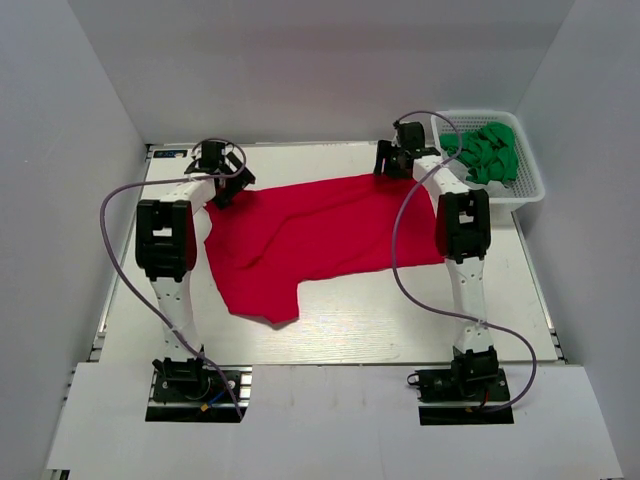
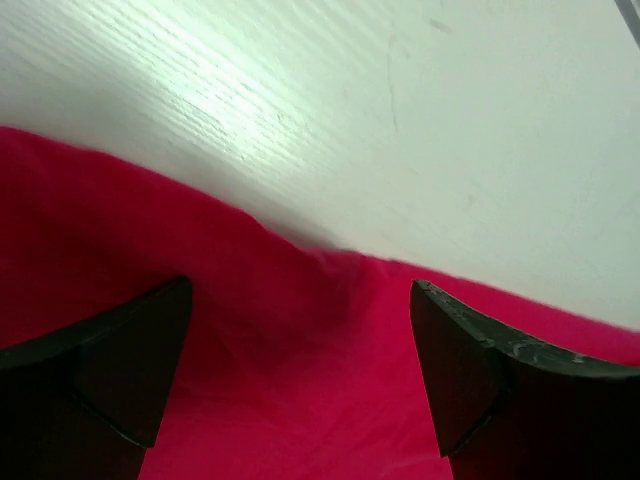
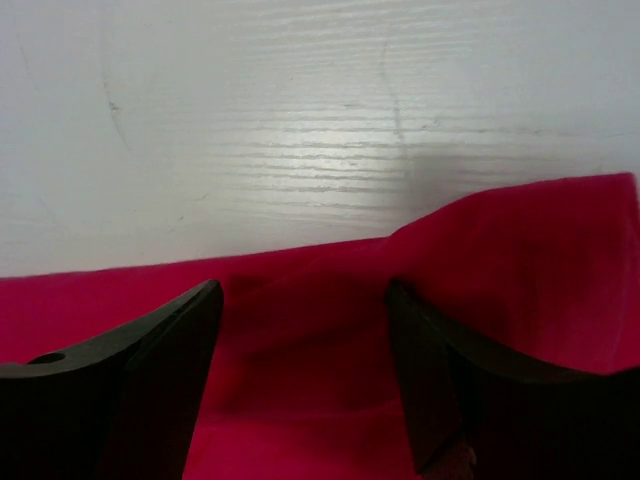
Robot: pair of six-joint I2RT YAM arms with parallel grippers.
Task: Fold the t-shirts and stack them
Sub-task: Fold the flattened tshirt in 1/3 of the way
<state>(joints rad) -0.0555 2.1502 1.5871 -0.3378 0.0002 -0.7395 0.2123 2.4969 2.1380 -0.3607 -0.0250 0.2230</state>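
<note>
A bright red t-shirt lies spread and rumpled across the middle of the table, one part hanging toward the front. My left gripper is at its far left edge and open, its two fingers spread over the red fabric near the hem. My right gripper is at the shirt's far right edge, also open, fingers apart over the red fabric. Neither holds the cloth.
A white lattice basket at the far right holds green cloth. White walls close in the table on three sides. Bare white tabletop lies in front of the shirt.
</note>
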